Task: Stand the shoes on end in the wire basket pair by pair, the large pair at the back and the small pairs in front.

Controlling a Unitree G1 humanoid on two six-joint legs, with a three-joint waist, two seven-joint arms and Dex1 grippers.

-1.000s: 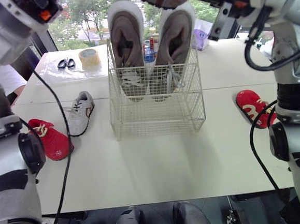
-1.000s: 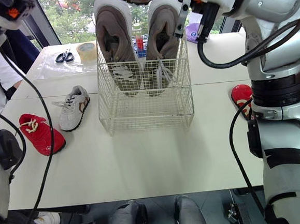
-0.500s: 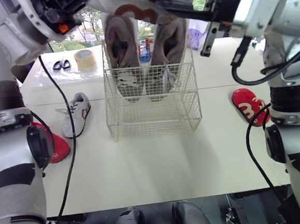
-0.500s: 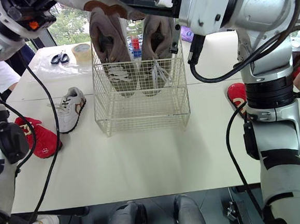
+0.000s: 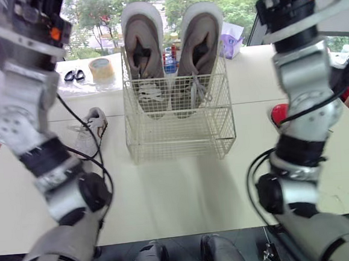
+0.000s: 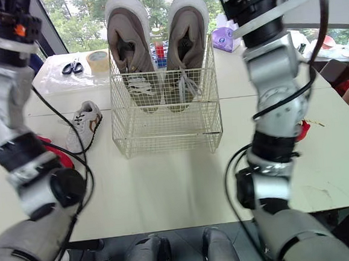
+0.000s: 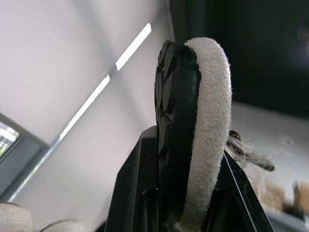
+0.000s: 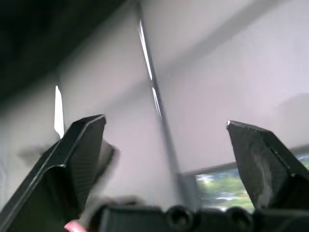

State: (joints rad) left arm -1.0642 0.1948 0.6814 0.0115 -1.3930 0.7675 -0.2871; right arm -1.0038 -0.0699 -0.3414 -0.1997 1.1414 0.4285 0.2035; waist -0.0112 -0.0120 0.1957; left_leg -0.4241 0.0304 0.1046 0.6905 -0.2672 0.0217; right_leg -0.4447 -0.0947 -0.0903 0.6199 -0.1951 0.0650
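**Wire basket's front row still bare as both arms swing up**

Half a second ago the two arms were reaching in together over the top of the wire basket [image 5: 181, 139]. Now both forearms stand upright, one on each side of it, with the hands lifted towards the ceiling. The right gripper [image 8: 164, 121] is spread wide with nothing between its fingers. The left gripper [image 7: 191, 72] is clenched. The black sole of a shoe lies flat against a pale felt layer with no gap, and the shoe is pinched between the fingers.

Down on the worktop [image 5: 186, 196] nothing has shifted. The large grey-brown pair [image 5: 145, 48] stands toes-down at the back of the basket, heels poking above the rim. The small white shoe [image 5: 97, 126] lies flat towards the left edge, near the basket. A red shoe [image 5: 278, 115] peeps out behind the right arm, towards the right edge.

To my eye the back row is done and the front row not yet begun. With the arms lifted clear, the next job looks like passing the held shoe to the right gripper.
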